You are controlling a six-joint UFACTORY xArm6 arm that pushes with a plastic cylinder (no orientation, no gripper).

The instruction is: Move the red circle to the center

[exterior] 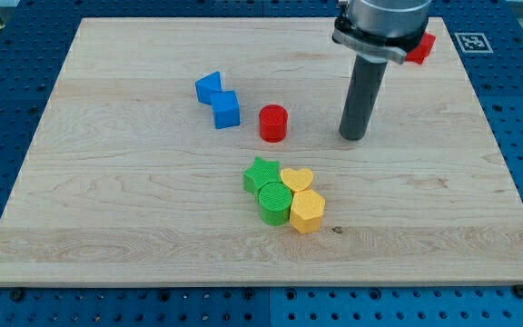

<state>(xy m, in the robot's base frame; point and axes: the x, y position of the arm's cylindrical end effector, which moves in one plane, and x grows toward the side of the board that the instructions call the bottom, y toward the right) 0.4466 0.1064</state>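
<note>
The red circle [273,123] is a short red cylinder standing on the wooden board [107,209], a little above the middle. My tip [352,136] rests on the board to the view's right of the red circle, with a clear gap between them. The rod rises up to the arm's grey collar at the view's top.
Two blue blocks [218,100] sit just left of the red circle. A cluster of a green star [261,173], green cylinder [274,204], yellow heart [297,178] and yellow hexagon [306,212] lies below it. A red star [419,50] sits at the top right, partly behind the arm.
</note>
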